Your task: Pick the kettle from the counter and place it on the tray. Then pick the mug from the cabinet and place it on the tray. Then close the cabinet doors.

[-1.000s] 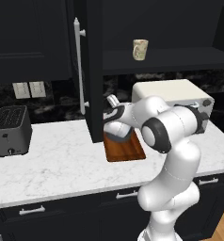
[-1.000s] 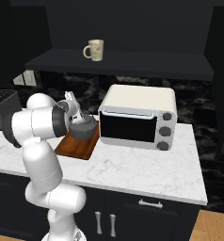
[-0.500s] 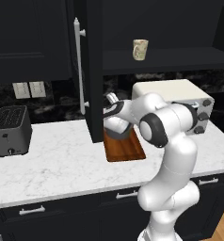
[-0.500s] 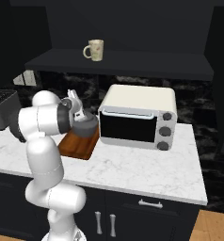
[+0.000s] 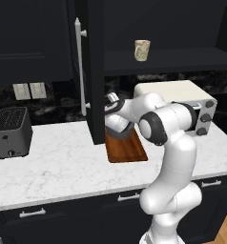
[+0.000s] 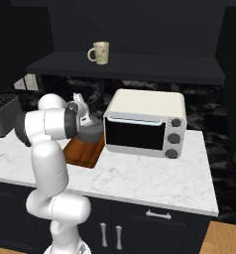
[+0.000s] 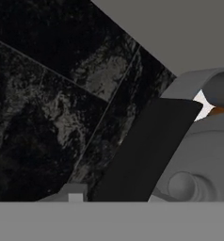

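You have one toaster [image 5: 10, 131] at far left, two open cabinet doors [image 5: 90, 71], one tray [image 5: 126, 148], one kettle [image 6: 91, 132] on it beside the toaster oven [image 6: 142, 121], and one mug [image 5: 142, 49] shelved above. The gripper [image 6: 79, 106] sits at the kettle — whether its jaws grip, you cannot tell; the hand view alone shows the kettle's lid knob [image 7: 182, 184] close up.

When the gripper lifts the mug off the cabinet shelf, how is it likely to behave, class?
The mug looks rigid, probably ceramic, so likely breakable if dropped. Small, so probably light. Standing upright, taller than wide, with its handle to one side, it might tip if nudged.
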Motion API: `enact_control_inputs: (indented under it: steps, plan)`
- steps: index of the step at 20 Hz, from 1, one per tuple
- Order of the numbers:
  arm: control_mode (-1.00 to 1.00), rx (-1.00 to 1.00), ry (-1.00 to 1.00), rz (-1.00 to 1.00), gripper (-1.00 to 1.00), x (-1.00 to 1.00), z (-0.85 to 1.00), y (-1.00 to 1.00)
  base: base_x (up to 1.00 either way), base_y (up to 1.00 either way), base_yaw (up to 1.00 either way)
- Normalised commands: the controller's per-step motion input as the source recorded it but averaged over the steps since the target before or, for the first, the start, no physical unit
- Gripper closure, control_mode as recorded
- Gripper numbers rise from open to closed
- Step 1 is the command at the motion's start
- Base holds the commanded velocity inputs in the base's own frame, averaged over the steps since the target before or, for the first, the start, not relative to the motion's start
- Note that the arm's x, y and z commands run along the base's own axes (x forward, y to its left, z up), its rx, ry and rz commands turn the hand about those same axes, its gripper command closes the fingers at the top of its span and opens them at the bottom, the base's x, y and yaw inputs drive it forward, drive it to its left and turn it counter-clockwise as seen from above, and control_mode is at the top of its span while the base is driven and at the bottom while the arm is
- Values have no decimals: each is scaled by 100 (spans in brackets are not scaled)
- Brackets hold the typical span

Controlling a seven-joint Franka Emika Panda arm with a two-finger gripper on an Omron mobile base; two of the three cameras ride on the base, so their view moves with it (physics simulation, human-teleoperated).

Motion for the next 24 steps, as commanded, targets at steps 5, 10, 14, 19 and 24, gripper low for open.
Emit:
enact_control_inputs:
  steps: [5, 10, 14, 19, 24]
  plan:
    - [-100, 0, 0, -1, 100, 4, -5, 0, 0, 0, 0]
    - [-100, 0, 3, 0, -100, -11, -25, 1, 0, 0, 0]
    - [-100, 0, 7, -2, -100, -8, -24, 5, 0, 0, 0]
    - [-100, 0, 0, 0, -100, 0, -4, 0, 0, 0, 0]
    - [-100, 0, 0, 0, -100, -17, 2, 0, 0, 0, 0]
